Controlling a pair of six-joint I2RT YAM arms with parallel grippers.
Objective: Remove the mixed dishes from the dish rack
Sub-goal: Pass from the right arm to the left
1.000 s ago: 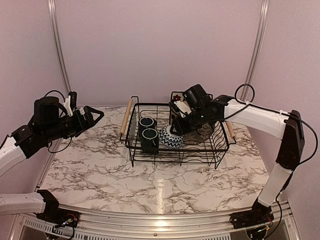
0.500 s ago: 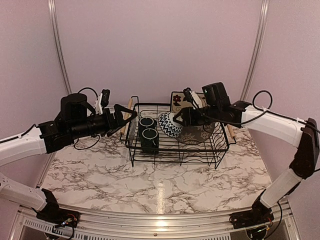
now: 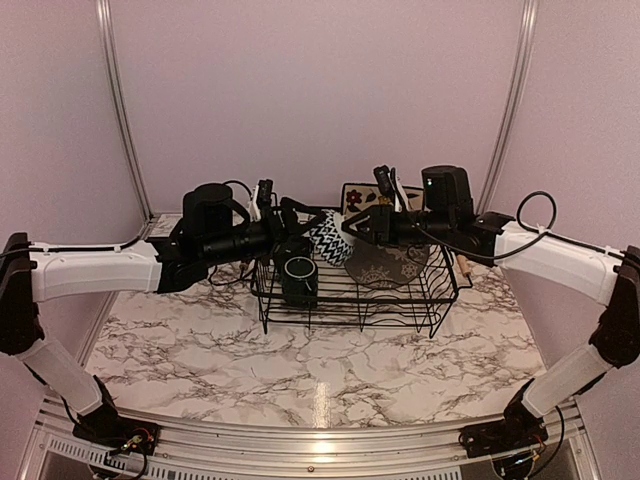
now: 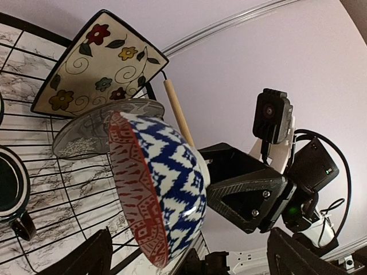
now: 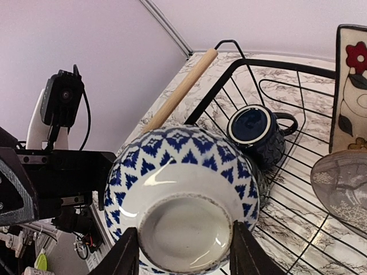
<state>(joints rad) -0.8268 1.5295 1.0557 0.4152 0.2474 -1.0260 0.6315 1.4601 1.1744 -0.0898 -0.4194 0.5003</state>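
Blue-white bowl point(image 3: 328, 238) lifted clear of the dish rack point(image 3: 400, 318); a handover looks likely.
Overhead: the right end effector point(image 3: 350, 226), half-closed on the bowl, has lifted it up; the left end effector point(image 3: 296, 226) has swung in, wide open and empty. Left wrist: bowl ahead, floral plate point(image 4: 97, 63) and grey plate point(image 4: 77, 137) behind. Right wrist: fingers point(image 5: 129, 255) flank the bowl's base, a teal mug point(image 5: 255, 129) in the rack below.
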